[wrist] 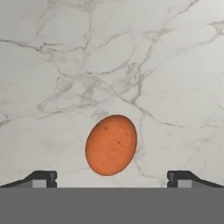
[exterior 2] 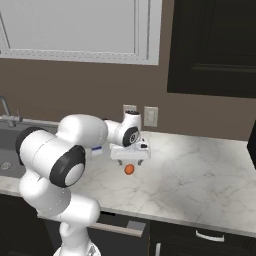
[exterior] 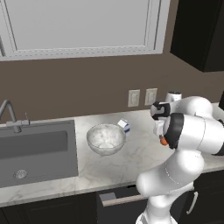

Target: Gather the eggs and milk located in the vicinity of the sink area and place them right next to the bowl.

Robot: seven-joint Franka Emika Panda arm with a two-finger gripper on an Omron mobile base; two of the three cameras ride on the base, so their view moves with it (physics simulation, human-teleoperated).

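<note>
Right of the sink (exterior: 37, 151), on the marble counter (exterior 2: 200, 170): bowl (exterior: 105, 138) just beside that basin, milk (exterior: 124, 126) touching the bowl's far rim, gripper (exterior 2: 130, 159) further right, jaws spread wide and holding nothing, one egg (wrist: 111, 145) directly beneath, centred between the fingertips (wrist: 43, 178). Best to descend straight, keep the egg centred, close gently across its narrow sides, probably.

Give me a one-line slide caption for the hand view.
Open gripper poised above an orange-brown speckled egg lying on the marble counter.
</note>
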